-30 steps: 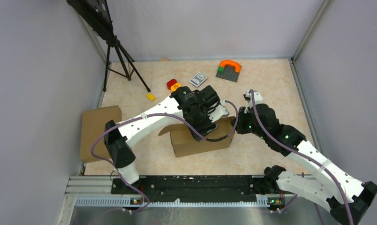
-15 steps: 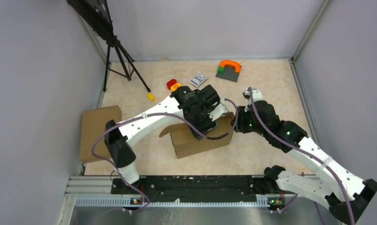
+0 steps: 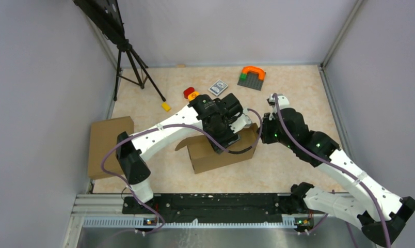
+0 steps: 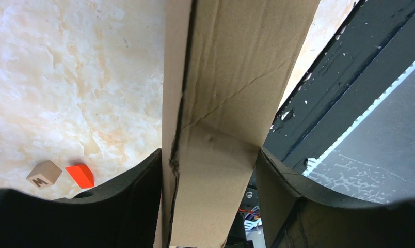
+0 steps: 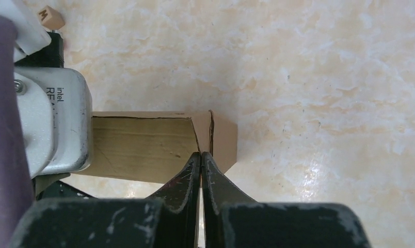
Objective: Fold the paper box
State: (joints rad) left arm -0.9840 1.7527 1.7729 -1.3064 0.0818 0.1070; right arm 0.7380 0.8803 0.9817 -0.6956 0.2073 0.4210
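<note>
A brown paper box [image 3: 216, 155] sits near the middle of the table [image 3: 298, 93], partly formed, with a loose flap sticking out at its left end. From above, the left gripper [image 3: 227, 135] reaches down onto the box's top. Its own camera shows a creased cardboard panel [image 4: 231, 77] filling the gap between its dark fingers [image 4: 138, 191], so we judge it is pinching that panel. The right gripper [image 5: 201, 155] is at the box's right corner with its fingertips pressed together. We see nothing between them and cannot tell whether a thin edge is caught. We see several risks. The pinched panel already shows a diagonal crease, so a hard pull could tear it or fold it off its score line. With only one firm hold, the light box could slide or turn on the smooth table instead of folding. The closed right fingertips could slip off the corner or dent it. The two arms are close together over the box and could collide. Further off, a small lettered cube [image 4: 43, 173] and a red block [image 4: 80, 175] lie near the box, and a flat cardboard sheet [image 3: 110, 144] lies well to the left. A sliding box could push the two blocks.
</note>
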